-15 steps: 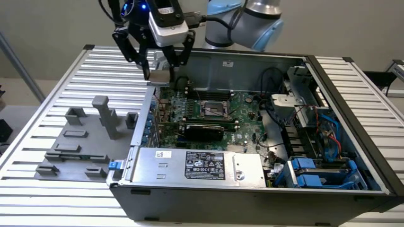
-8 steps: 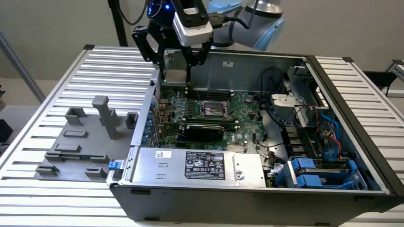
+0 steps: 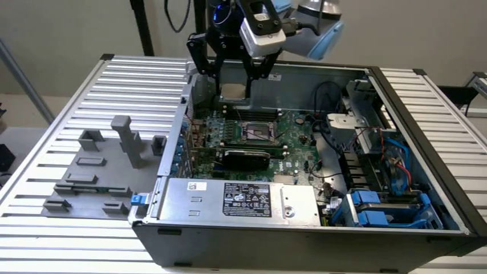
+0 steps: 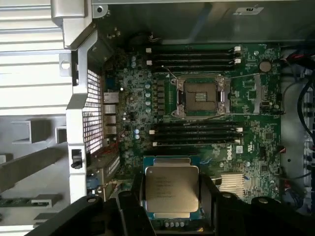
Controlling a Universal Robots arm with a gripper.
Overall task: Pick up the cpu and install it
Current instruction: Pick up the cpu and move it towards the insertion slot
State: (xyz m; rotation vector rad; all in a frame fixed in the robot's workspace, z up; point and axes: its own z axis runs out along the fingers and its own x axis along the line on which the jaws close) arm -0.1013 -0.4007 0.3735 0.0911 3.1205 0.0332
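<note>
Slatted table (image 3: 61,114) holds the case (image 3: 304,246); tool (image 3: 234,91) clamps the cpu (image 4: 171,194), wrist view showing its printed top.

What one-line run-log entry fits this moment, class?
tool: shut on cpu | cpu: held over motherboard, not seated | socket: empty
</note>
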